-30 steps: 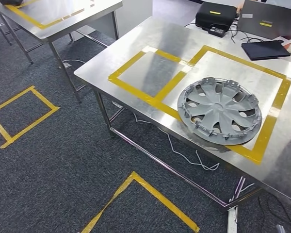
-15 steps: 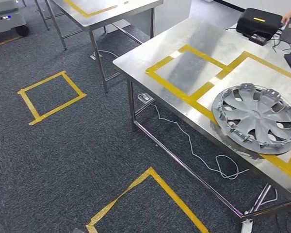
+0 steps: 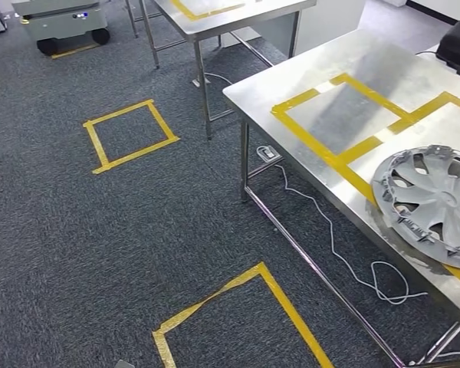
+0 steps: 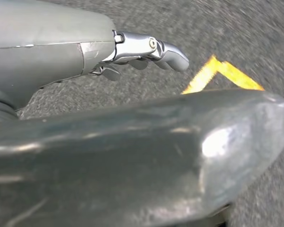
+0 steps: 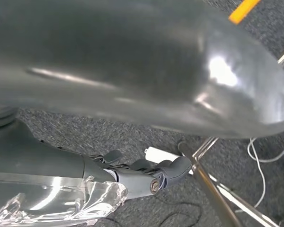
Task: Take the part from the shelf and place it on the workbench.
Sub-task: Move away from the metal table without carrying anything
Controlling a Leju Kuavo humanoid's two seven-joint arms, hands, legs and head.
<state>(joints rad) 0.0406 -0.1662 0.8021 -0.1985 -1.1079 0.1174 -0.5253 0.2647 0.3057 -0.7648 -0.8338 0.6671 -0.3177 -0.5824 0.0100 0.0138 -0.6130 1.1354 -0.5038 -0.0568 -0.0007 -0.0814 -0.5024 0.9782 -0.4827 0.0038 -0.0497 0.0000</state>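
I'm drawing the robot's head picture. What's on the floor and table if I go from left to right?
Yellow tape square on the carpet → nearer yellow tape outline → white cable under the table → grey wheel cover on the steel workbench.

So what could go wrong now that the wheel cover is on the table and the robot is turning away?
1. The wheel cover lies close to the front edge of the table, so a bump might knock it off.
2. A white cable snakes over the carpet under the table, and the robot's feet might catch it.
3. Both the left hand and the right hand hang low and hold nothing; the right one is close to a table leg and might hit it.
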